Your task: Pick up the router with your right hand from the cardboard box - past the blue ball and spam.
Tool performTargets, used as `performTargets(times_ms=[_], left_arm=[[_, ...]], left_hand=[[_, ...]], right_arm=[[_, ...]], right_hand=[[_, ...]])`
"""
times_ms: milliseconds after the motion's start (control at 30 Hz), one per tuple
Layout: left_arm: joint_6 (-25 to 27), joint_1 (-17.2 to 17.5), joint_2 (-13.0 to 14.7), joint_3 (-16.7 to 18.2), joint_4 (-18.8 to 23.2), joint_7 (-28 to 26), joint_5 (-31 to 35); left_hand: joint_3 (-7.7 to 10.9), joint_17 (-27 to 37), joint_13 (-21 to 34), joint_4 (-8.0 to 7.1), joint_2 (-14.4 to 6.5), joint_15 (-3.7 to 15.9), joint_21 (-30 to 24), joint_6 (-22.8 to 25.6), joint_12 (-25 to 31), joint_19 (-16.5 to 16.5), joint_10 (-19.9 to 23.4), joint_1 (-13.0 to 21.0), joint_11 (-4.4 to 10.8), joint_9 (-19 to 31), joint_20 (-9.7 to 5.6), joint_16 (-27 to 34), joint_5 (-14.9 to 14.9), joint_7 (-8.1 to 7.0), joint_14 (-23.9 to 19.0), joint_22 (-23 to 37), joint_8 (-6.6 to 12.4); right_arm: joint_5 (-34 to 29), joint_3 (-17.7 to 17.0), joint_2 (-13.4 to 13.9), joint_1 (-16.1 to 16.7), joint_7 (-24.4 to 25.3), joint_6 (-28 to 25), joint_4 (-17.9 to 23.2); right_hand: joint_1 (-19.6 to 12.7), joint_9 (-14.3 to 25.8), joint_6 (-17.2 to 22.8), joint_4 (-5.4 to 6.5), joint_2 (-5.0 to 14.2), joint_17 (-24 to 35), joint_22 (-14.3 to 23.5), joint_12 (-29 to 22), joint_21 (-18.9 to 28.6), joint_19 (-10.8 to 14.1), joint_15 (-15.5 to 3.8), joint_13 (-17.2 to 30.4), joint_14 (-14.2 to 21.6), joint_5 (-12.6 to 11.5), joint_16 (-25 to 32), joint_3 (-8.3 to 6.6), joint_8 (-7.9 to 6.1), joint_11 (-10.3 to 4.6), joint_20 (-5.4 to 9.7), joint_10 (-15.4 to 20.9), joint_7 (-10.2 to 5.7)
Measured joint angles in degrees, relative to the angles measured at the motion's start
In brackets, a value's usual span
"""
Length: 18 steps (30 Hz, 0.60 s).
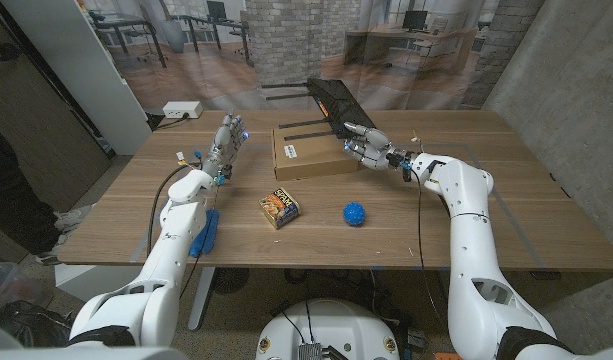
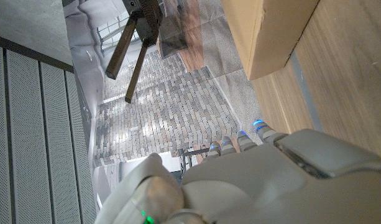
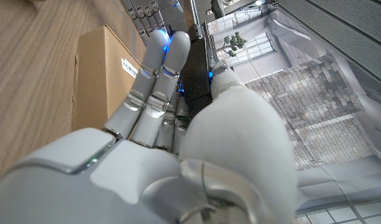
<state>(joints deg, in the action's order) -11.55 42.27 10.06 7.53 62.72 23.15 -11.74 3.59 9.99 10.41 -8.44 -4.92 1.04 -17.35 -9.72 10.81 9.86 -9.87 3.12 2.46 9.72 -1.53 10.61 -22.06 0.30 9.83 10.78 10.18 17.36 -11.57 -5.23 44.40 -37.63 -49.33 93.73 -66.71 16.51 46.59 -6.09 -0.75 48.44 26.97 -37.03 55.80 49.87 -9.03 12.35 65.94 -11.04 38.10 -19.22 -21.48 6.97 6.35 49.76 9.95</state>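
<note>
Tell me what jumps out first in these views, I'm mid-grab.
The right hand grips the black router, holding it tilted above the cardboard box at the table's far middle; its fingers wrap the dark casing. Nearer, the spam can and blue ball sit side by side on the wooden table. The left hand waits left of the box, holding nothing.

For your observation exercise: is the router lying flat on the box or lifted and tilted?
Lifted and tilted: the right robot hand holds the router above the box.
</note>
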Motion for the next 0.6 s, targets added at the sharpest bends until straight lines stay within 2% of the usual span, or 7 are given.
performTargets(times_ms=[600], left_arm=[[-0.9,-0.9,1.1,0.5,-1.7,2.3,-0.8]], left_hand=[[-0.30,0.0,0.0,-0.03,0.0,0.00,0.2,0.0,0.0,0.0,0.0,0.0,0.00,0.0,0.00,0.0,-0.2,0.00,0.0,0.0,0.00]], right_arm=[[-0.1,0.4,-1.0,0.9,1.9,2.2,3.1]], right_hand=[[0.0,1.1,0.1,0.00,0.00,0.8,0.0,0.2,1.9,-0.7,0.00,0.1,0.0,0.1,-0.4,0.00,0.48,0.00,-0.11,0.0,0.13]])
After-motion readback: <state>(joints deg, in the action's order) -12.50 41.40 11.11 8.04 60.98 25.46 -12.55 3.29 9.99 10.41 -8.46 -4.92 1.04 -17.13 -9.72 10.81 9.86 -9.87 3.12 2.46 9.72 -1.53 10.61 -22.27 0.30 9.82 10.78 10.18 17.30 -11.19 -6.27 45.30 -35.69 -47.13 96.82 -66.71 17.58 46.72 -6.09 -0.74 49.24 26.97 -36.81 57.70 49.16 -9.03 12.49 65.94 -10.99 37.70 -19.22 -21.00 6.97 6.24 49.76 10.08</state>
